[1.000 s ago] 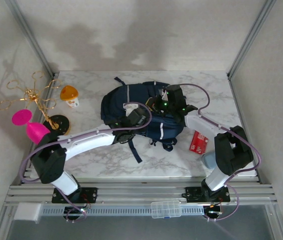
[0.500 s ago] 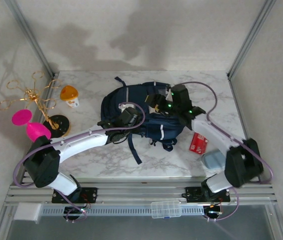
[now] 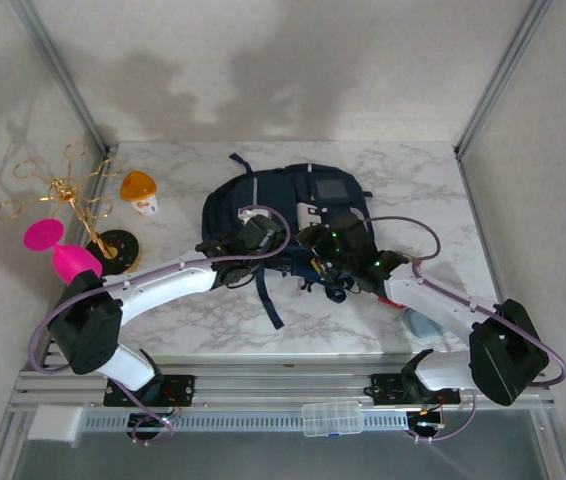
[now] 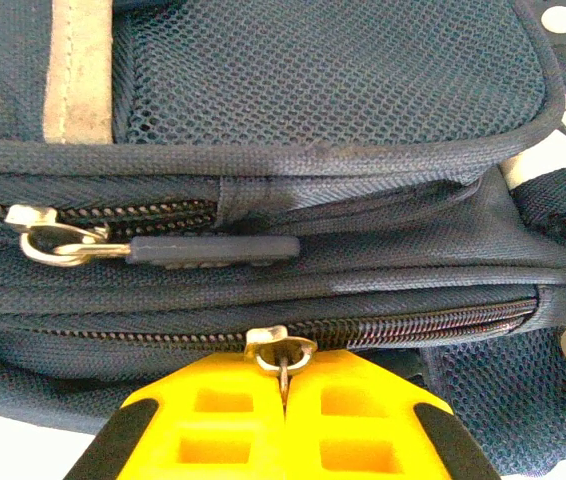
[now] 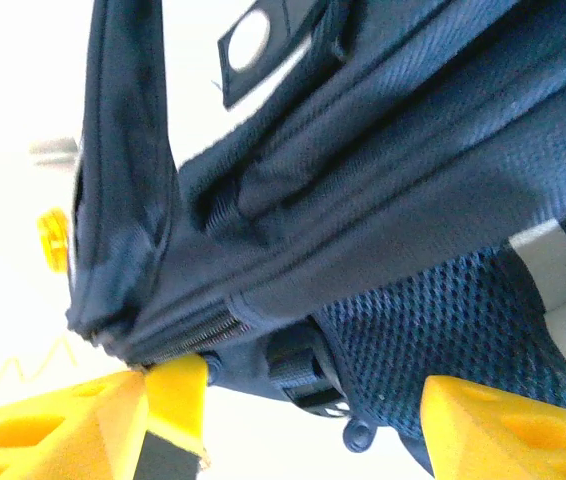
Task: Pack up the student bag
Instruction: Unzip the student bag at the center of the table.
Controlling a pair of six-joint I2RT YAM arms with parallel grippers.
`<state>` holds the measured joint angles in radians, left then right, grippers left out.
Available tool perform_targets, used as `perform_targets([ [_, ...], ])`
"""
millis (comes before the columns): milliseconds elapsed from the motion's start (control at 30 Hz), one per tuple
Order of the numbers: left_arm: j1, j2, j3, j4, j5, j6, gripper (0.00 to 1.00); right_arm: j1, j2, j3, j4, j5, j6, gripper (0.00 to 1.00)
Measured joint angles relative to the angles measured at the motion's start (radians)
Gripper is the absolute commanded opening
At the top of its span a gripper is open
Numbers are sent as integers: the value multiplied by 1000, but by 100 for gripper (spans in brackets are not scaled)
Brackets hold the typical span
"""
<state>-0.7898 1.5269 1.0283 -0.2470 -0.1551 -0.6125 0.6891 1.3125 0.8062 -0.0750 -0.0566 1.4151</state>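
The student bag (image 3: pixel 283 205), a navy-blue backpack with a grey square panel, lies flat mid-table. My left gripper (image 3: pixel 250 240) sits at its near left side. In the left wrist view the yellow fingers (image 4: pixel 213 410) are shut on the metal zipper pull (image 4: pixel 283 362) of the lower zip, beside the bag's mesh (image 4: pixel 323 70). A second zip above has a dark rubber pull (image 4: pixel 213 250). My right gripper (image 3: pixel 325 255) is at the bag's near edge. It stands open (image 5: pixel 313 410) around the bag's (image 5: pixel 383 170) lower corner, where a strap buckle (image 5: pixel 308 375) sits.
A gold wire stand (image 3: pixel 63 195), an orange-lidded cup (image 3: pixel 140 190) and a pink object (image 3: pixel 58 250) are at the left. A grey-blue item (image 3: pixel 425 322) lies under the right arm. A loose dark strap (image 3: pixel 268 295) trails toward the front edge.
My right gripper swung from the bag's far right top down to its near edge, uncovering the grey panel. The left gripper shifted slightly left.
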Motion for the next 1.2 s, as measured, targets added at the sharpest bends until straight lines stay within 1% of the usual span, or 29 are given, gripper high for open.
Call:
perform_targets([
  [133, 0, 1, 0, 3, 3, 0, 0, 23, 53, 50, -8, 96, 117, 65],
  [267, 0, 11, 0, 5, 7, 0, 0, 42, 136, 106, -15, 142, 189, 61],
  [333, 0, 16, 0, 5, 10, 0, 0, 45, 194, 149, -35, 158, 212, 53],
  [400, 0, 22, 0, 11, 14, 0, 0, 50, 240, 181, -54, 189, 231, 42],
  [467, 2, 29, 0, 12, 18, 0, 0, 56, 260, 190, -61, 215, 234, 35],
  [533, 2, 38, 5, 10, 22, 1, 0, 62, 272, 199, -72, 239, 222, 24],
  [600, 3, 41, 8, 10, 25, 4, 0, 64, 278, 211, -81, 261, 196, 6],
  [633, 4, 41, 8, 9, 29, 5, 0, 64, 278, 217, -83, 270, 179, 1],
  [700, 5, 41, 8, 6, 30, 8, 0, 64, 278, 229, -84, 283, 123, 0],
  [833, 5, 32, 5, -2, 33, 7, 0, 55, 269, 236, -91, 282, -43, 0],
  [933, 3, 1, -13, -13, 37, 7, 0, 15, 211, 192, -56, 215, -197, 0],
  [1000, -3, -31, -30, -22, 46, 2, 0, -56, 150, 138, -31, 124, -299, 0],
  [1100, -10, -79, -68, -32, 61, -8, 0, -218, 93, 103, -50, -41, -451, 0],
  [1133, -10, -92, -84, -31, 64, -12, 0, -276, 92, 105, -56, -98, -499, 0],
  [1200, -10, -97, -97, -25, 75, -15, 0, -354, 110, 126, -81, -192, -579, 0],
])
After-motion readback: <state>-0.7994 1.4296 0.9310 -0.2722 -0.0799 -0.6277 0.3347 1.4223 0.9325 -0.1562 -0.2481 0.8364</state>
